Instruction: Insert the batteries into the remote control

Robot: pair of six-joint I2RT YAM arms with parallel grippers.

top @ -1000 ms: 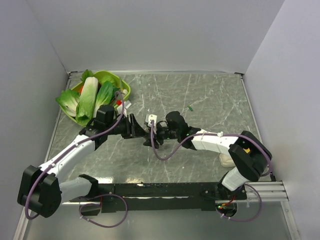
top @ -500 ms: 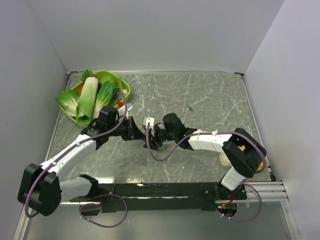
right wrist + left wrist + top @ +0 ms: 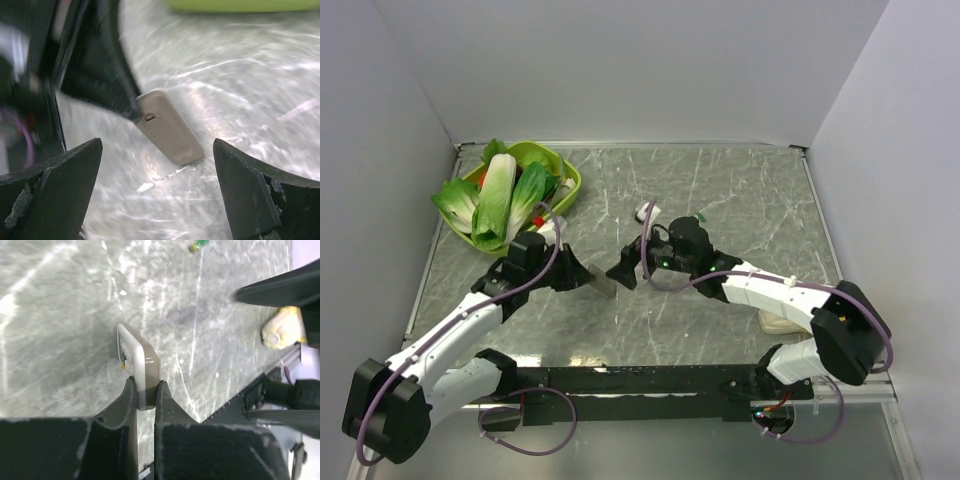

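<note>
A grey marble-patterned table [image 3: 740, 200] fills the floor of a white-walled enclosure. The two white and black arms reach in from the near edge, the left arm [image 3: 450, 330] angling toward the middle and the right arm [image 3: 770, 290] stretching across to meet it.

At the far left corner a lime-green plastic bowl [image 3: 567, 170] holds large leafy green vegetables with pale stalks [image 3: 500, 200]. A rounded cream-white lump [image 3: 778, 322] lies on the table by the right arm's base, and the left wrist view shows it too [image 3: 280, 330].

The left gripper [image 3: 582, 275] is clenched on one end of the remote control, a slim rectangular bar with a white button face and a dull grey-brown back [image 3: 142, 362]. Its two black fingers [image 3: 127, 400] press against the bar's two broad faces. The remote sits near the table's middle, just left of centre [image 3: 603, 285], its free end pointing away from the left gripper. Whether that end touches the surface cannot be told.

The right gripper [image 3: 628, 265] faces it from just beside, jaws spread wide and holding nothing. Its camera looks at the remote's grey-brown back [image 3: 170, 132].

One tiny green cylindrical battery [image 3: 701, 217] lies on the table beyond the right gripper, well apart from the remote. It also appears at the top edge of the left wrist view [image 3: 198, 245].
</note>
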